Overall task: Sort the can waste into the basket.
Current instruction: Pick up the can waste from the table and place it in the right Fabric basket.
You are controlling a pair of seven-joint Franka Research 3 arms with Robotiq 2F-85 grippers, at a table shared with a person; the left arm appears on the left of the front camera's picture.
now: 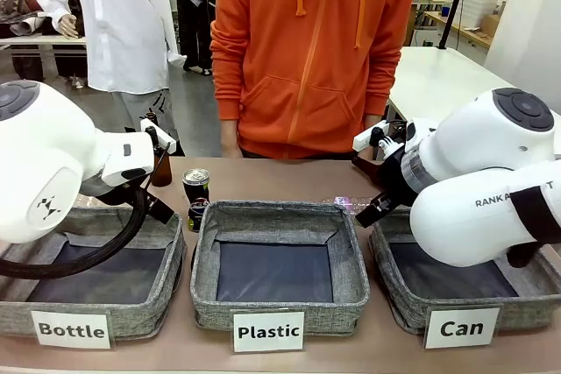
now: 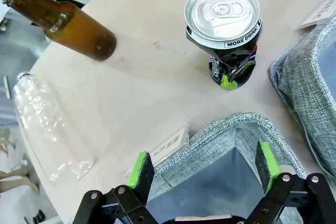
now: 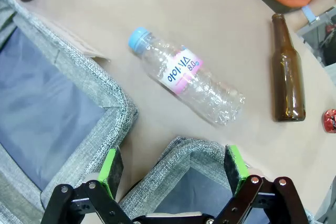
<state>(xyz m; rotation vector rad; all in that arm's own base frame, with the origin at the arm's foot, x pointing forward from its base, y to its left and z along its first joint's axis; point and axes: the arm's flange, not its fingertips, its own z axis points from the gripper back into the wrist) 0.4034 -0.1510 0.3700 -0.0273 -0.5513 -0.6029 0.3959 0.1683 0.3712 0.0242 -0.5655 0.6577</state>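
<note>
**Both hands hanging wide and empty over the outer baskets, cans sitting out on the desk**

Left wrist view: The left hand (image 2: 203,166) is gaping wide and gripping nothing. Its green pads are spreading over a corner of the Bottle basket (image 2: 220,135). Beyond the fingertips, a little toward the pad on the picture's right, the black-and-silver can (image 2: 223,30) is standing on the desk (image 2: 152,82). It is dented, with its silver top facing up, and is apart from the hand. Out past the other pad, a brown bottle (image 2: 68,22) and a clear bottle (image 2: 47,124) are resting on the desk. The Plastic basket (image 2: 302,77) is edging in at the picture's right.

Right wrist view: The right hand (image 3: 173,167) is likewise standing wide with nothing between its pads, hanging over a corner of the Can basket (image 3: 191,153). Just beyond the fingertips a blue-capped clear bottle (image 3: 184,82) is lying on its side. A second brown bottle (image 3: 287,72) is lying farther toward the picture's right. The red can (image 3: 329,120) is peeking in at that edge, well apart from the hand and outside the basket.

Front view: The arms are hovering over the two outer baskets. The black-and-silver can is standing just behind the Plastic basket's far left corner, nearer the left hand, while the Can basket is lying under the right arm. A person (image 1: 311,50) in an orange hoodie is standing at the far side.
</note>
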